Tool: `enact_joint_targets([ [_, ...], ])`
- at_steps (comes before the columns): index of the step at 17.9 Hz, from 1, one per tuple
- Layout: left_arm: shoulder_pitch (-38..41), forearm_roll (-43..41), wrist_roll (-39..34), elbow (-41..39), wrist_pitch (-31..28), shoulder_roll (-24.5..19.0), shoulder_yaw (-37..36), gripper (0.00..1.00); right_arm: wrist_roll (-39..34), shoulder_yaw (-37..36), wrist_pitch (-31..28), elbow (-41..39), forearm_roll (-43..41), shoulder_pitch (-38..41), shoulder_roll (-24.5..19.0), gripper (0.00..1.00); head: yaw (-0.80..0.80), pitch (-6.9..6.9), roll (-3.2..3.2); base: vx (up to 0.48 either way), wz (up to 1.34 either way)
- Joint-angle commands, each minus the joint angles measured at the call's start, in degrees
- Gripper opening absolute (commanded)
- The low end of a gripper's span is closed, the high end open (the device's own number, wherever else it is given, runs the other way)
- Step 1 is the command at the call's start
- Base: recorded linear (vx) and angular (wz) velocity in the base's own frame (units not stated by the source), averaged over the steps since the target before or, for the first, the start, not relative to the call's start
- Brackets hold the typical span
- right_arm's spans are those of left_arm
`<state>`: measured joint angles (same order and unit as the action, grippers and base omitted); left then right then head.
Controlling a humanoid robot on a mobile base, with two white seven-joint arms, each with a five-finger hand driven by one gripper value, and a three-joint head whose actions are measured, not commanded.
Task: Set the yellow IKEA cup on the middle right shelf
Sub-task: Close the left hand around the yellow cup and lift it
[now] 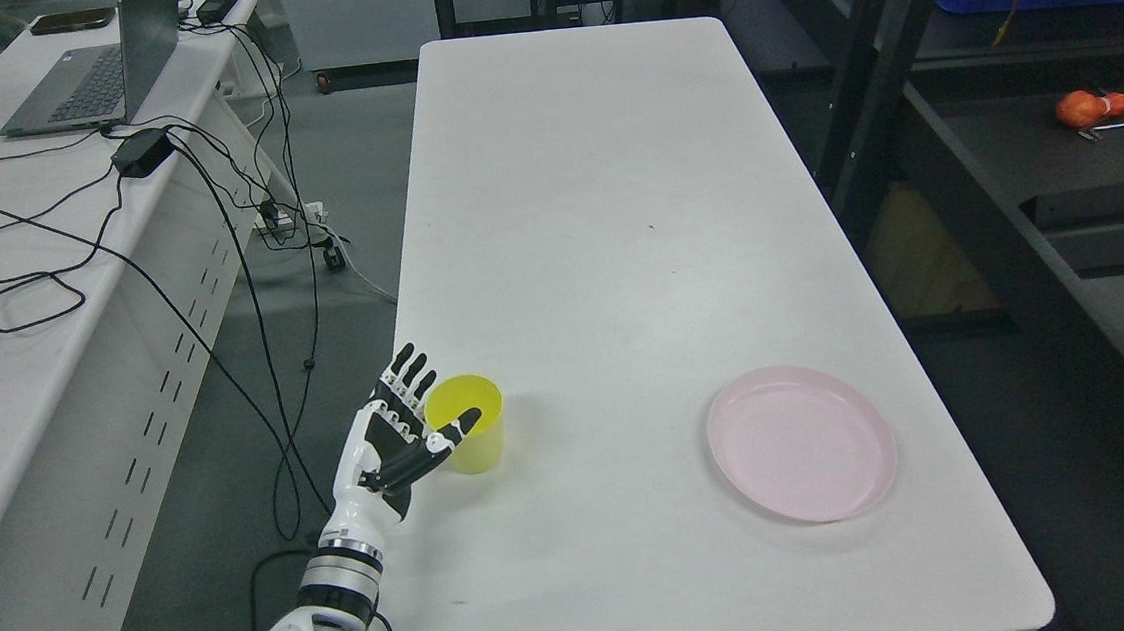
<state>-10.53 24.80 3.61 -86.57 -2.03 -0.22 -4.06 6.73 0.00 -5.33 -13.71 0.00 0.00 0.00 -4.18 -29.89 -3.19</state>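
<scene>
While the cup sits upright near the table's left edge, toward the near end, the task looks barely begun from where I stand. The left hand has its arm coming up from the lower left, and it stands beside the cup with its fingers stretched out and spread along the cup's left side, the thumb crossing in front of the yellow wall. It looks to be touching or just shy of touching, but the fingers are not wrapped round, so I would call the hand open with nothing held yet. The cup's base is on the table; it is not lifted. A pink plate lies well apart to the right, out of the way. The shelf is the dark rack off the table's right side, and which level counts as the middle one I cannot tell from here. What is left, as I judge it: closing on the cup, lifting it, carrying it across to the rack and setting it down. The right arm does not show.
</scene>
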Motion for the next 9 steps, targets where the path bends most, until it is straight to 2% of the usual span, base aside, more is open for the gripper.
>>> enact_joint_targets([
  [1,-1.2,0.2,-0.1,2.5,-1.0,-0.8,-2.3,0.98,0.0,1.0,0.0,0.0,-1.4,0.8,1.0,0.99,0.00,0.00,0.00,0.000,0.00],
  [5,-1.9,-6.0,0.2,2.5,-1.0,-0.8,-4.3,0.98,0.0,1.0,0.0,0.0,-1.4,0.8,1.0,0.99,0.00,0.00,0.00,0.000,0.00],
  [9,-2.0,-8.4,0.1,2.5,-3.8,-0.8,-5.3,0.98,0.0,1.0,0.0,0.0,-1.4,0.8,1.0,0.99,0.00,0.00,0.00,0.000,0.00],
])
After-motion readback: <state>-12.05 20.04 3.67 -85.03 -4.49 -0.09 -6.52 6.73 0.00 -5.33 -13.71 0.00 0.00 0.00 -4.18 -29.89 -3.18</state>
